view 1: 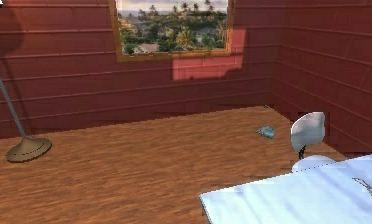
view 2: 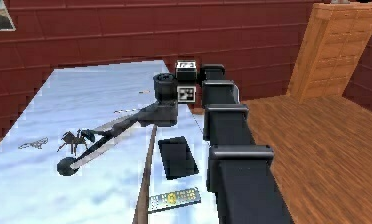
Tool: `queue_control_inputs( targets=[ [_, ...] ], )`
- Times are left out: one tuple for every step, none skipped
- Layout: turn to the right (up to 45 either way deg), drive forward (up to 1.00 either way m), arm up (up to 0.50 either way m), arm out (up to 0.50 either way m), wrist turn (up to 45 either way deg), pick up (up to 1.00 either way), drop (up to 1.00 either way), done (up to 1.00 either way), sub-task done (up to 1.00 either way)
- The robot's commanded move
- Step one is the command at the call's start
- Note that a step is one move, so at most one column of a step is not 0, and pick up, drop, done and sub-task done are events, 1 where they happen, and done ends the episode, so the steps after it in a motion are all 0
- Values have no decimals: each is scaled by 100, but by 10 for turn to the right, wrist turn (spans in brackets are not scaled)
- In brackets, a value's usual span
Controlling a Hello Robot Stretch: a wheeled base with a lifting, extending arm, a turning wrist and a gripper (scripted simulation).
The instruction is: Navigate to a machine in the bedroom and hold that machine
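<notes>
The hand (view 2: pixel 74 150) reaches over the pale bed (view 2: pixel 94 90), near a dark spider-like thing (view 2: pixel 177 157); whether it grasps anything cannot be told.

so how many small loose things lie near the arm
6: a dark flat slab just left of the arm, a grey remote-like strip below it, a long brown stick beside it, another thin stick farther back, a dark spider-like thing by the hand, a thin grey thing far left on the white surface. The arm may hide more.
</notes>
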Motion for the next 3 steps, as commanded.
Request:
queue_control_inputs(
  targets=[
    [0,0,0,0,450,0,0,0,0],
    [0,0,0,0,330,0,0,0,0],
    [0,0,-30,0,0,0,0,0,0]
  ],
)
